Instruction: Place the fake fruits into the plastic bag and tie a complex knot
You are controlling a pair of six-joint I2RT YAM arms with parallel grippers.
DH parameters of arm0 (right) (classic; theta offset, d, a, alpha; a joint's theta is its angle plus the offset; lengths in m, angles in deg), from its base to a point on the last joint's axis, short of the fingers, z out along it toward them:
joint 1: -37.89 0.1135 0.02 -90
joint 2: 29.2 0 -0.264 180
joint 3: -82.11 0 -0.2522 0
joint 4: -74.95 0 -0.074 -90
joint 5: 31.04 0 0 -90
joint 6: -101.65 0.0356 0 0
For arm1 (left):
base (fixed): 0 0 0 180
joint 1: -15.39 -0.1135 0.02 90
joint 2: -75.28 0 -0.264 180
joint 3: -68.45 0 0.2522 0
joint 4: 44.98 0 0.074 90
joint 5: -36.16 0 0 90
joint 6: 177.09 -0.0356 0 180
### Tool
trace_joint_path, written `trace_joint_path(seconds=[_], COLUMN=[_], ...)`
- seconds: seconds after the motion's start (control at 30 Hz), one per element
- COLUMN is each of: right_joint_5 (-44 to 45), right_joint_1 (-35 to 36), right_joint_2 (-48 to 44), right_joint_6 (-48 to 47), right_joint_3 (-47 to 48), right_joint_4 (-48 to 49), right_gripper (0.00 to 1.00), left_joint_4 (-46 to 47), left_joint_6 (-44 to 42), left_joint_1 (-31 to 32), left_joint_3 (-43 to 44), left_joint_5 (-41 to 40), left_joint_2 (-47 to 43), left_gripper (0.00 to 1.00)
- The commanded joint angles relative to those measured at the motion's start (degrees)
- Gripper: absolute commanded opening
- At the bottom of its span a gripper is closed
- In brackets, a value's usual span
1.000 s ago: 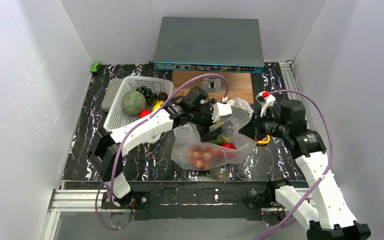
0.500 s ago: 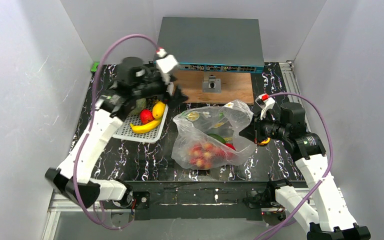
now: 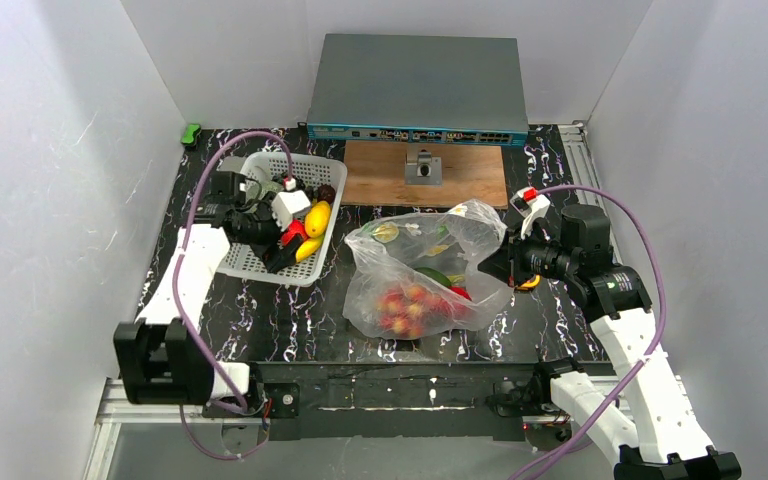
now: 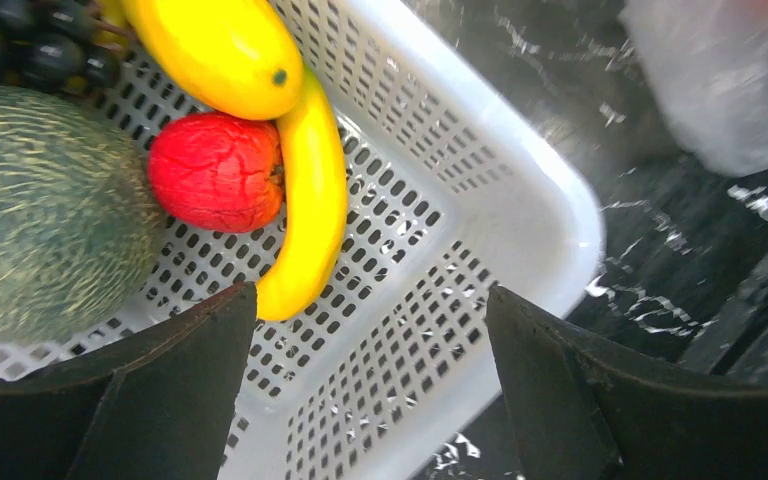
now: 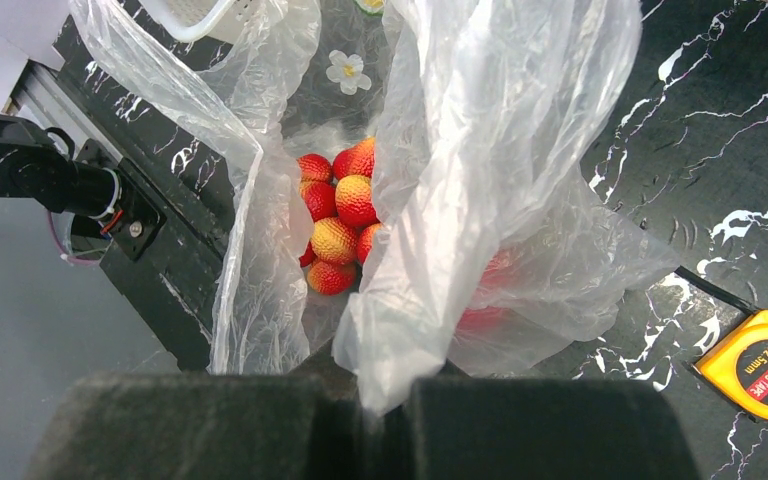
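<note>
Glossy plastic fake fruits (image 4: 215, 170) crowd the white lattice basket (image 4: 520, 180) corner. Our wide-open, empty left gripper (image 4: 370, 293) may scatter them. Our right gripper (image 5: 385, 400) pinches the clear printed plastic bag (image 5: 480, 150).

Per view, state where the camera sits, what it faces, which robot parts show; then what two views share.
Top external: above, behind the robot, overlooking the table; left gripper and right gripper show.
Left wrist: above the white basket, facing its fruits; own open fingers show.
Right wrist: facing the plastic bag; its shut fingers pinch it.
Shared: top and right wrist, the plastic bag.
</note>
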Motion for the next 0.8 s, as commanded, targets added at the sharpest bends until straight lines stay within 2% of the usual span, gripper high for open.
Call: trace_joint_path(seconds=[0.0, 0.2, 0.43, 0.5, 0.6, 0.7, 0.77], right_joint_5=[-0.62, -0.47, 0.01, 0.29, 0.9, 1.4, 1.73], right_joint_1=[0.19, 0.19, 0.19, 0.24, 0.23, 0.25, 0.27], right_joint_2=[-0.62, -0.44, 0.88, 0.73, 0.58, 0.58, 0.58], right_joint_6=[-1.02, 0.08, -0.36, -0.66, -0.93, -1.18, -1.46], right_joint_3=[-0.21, -0.5, 0.78, 0.78, 0.96, 1.23, 1.42], right_joint_4=[1.32, 1.83, 1.68, 1.53, 1.3, 0.98, 0.42], right_gripper=[0.01, 0.01, 0.01, 0.01, 0.01, 0.01, 0.01], left_joint_4=[-0.86, 6.65, 16.26, 16.35, 14.56, 9.93, 3.12], left_joint_6=[-14.25, -15.43, -17.7, -18.32, -18.9, -19.86, -21.35], left_joint_1=[-0.51, -0.5, -0.51, -0.49, -0.49, -0.65, -1.06], left_joint_3=[-1.49, -3.3, -5.19, -5.11, -5.1, -4.15, -1.01], left_joint_5=[-1.24, -4.53, -10.1, -10.55, -10.17, -9.65, -10.36], left_joint_2=[5.98, 15.73, 22.07, 23.05, 22.3, 19.61, 18.95], left_gripper=[0.83, 0.81, 0.81, 0.75, 0.55, 0.38, 0.28])
